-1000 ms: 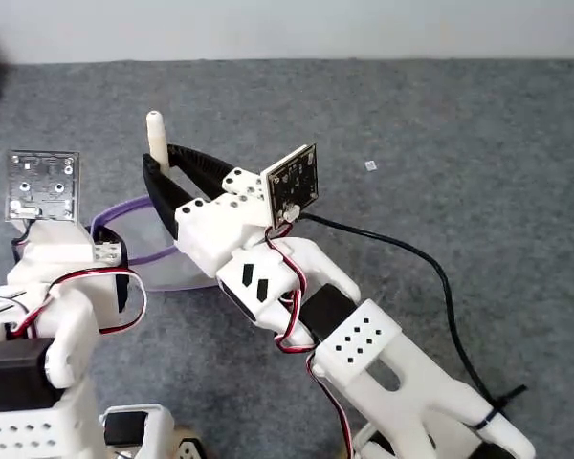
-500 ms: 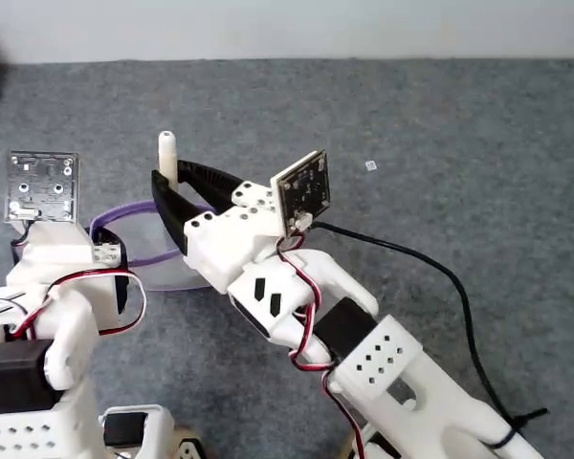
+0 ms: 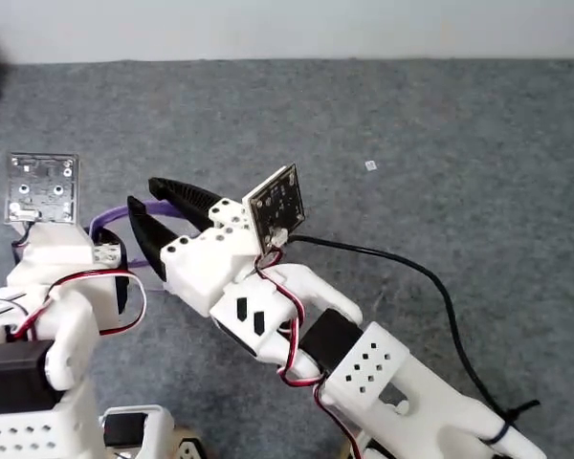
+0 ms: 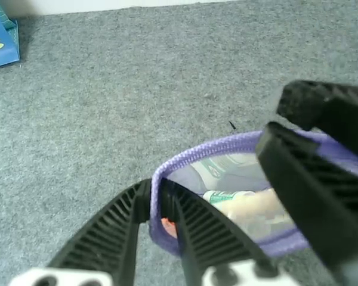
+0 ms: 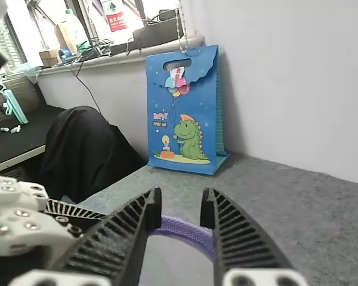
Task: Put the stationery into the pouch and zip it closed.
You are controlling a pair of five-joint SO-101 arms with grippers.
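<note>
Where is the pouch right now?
In the high view the pouch lies on the left side of the grey table, between the two arms. The left hand pinches its purple rim, and the right hand is open just above it.

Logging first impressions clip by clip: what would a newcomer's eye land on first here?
The left hand pinching the pouch by its purple rim, with stationery lying inside. Next, the right hand, open at the pouch's mouth. Then the blue gift bag standing against the wall.
</note>
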